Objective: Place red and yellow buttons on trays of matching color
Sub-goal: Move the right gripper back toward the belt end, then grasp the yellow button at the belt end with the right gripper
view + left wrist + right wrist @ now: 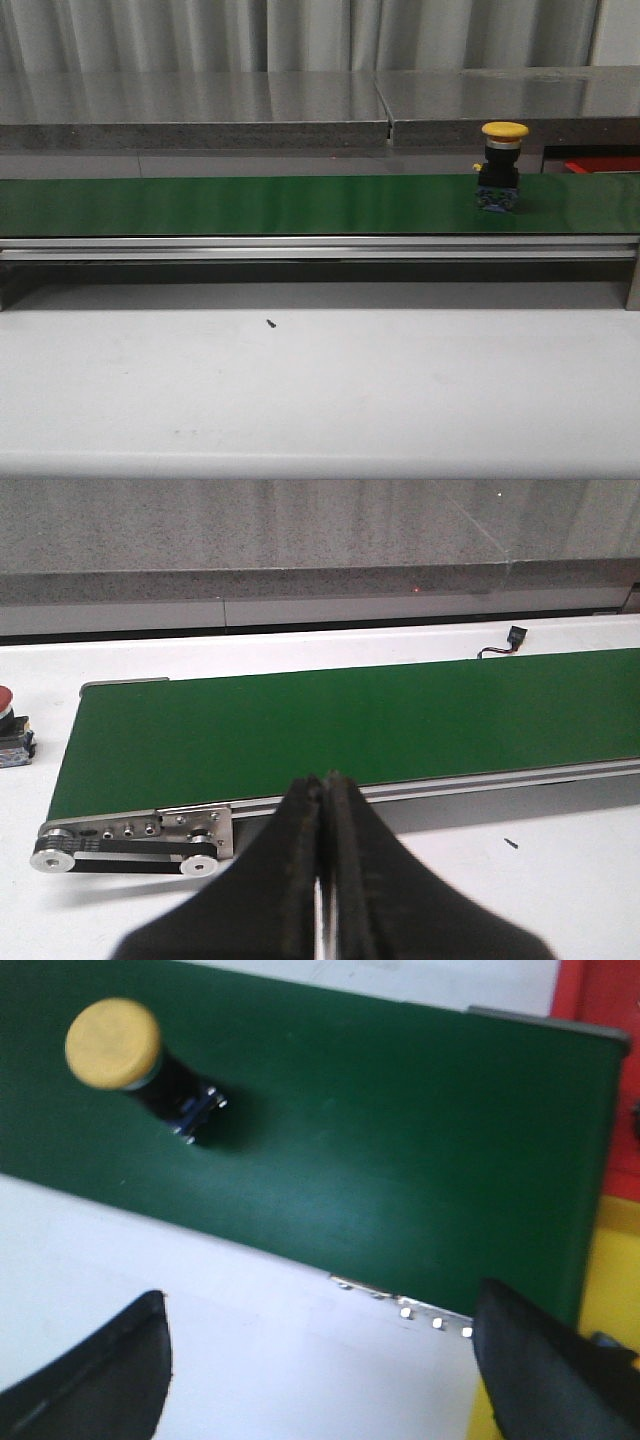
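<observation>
A yellow button point(504, 160) with a black and blue body stands upright on the green conveyor belt point(250, 205), towards its right end. In the right wrist view the yellow button point(115, 1045) is apart from my right gripper point(320, 1350), which is open and empty over the white table. A red tray point(603, 164) shows behind the belt's right end, and in the right wrist view point(600, 1000). A yellow tray point(610, 1280) lies by the belt's end. My left gripper point(322, 785) is shut and empty near the belt's left end. A red button point(10, 730) sits on the table off that end.
The belt's aluminium rail point(320, 248) runs across the front. A steel counter point(200, 105) stands behind the belt. A small black connector with a wire point(505, 640) lies behind the belt. A tiny dark speck point(271, 323) is on the white table point(320, 390).
</observation>
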Controlling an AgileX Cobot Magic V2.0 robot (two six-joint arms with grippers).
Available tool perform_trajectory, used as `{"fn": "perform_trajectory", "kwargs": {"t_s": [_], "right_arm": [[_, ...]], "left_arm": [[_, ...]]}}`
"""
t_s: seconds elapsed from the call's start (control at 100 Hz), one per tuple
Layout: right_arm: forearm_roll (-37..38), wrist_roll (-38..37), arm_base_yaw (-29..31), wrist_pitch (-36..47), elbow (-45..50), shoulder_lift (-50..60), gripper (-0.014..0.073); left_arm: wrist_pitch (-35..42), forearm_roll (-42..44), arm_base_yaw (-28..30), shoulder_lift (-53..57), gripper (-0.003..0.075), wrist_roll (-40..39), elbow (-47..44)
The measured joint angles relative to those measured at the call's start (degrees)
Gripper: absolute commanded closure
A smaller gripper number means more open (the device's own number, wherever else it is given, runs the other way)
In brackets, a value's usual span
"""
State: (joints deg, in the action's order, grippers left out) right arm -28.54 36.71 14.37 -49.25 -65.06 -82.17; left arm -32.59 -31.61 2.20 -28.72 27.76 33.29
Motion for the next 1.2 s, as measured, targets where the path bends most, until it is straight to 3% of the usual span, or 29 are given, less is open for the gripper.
{"fn": "perform_trajectory", "kwargs": {"t_s": [0.38,0.95,1.04,1.2], "right_arm": [[0.0,1.5,-8.4,9.0,3.1,-3.0,-0.001],[-0.9,1.6,-8.9,9.7,-10.2,-18.9,0.0004],[-0.9,1.6,-8.9,9.8,-10.8,-19.9,0.0087],[-0.9,1.0,-8.9,9.8,-10.8,-20.7,0.0357]], "left_arm": [[0.0,0.0,0.0,0.0,0.0739,0.0,0.0],[0.0,0.0,0.0,0.0,0.0739,0.0,0.0],[0.0,0.0,0.0,0.0,0.0739,0.0,0.0],[0.0,0.0,0.0,0.0,0.0739,0.0,0.0]]}}
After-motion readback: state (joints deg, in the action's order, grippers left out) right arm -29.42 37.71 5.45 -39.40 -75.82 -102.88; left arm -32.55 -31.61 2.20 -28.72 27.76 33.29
